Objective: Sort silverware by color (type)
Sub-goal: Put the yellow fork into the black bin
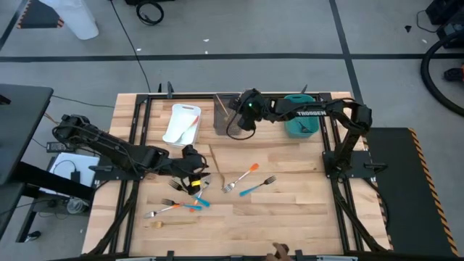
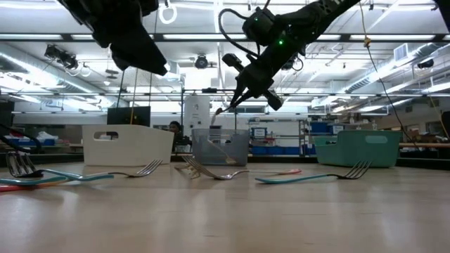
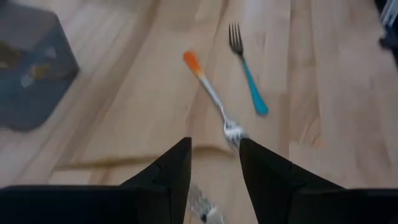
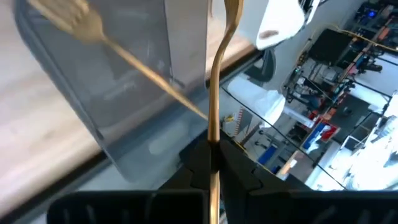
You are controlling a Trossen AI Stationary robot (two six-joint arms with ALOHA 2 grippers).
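Right wrist view is showing the right gripper [image 4: 211, 155] clamping a gold utensil [image 4: 219, 74] above the grey bin [image 4: 93, 93]; releasing off-centre risks it missing. Left gripper [image 3: 214, 165], fingers apart, is hovering over bench [image 3: 323, 124] forks.

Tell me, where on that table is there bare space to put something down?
The front right, below the blue-handled fork and beside the right arm's base, is bare wood. It is crowded at front left, where forks cluster around the left gripper, and along the back with the bins.
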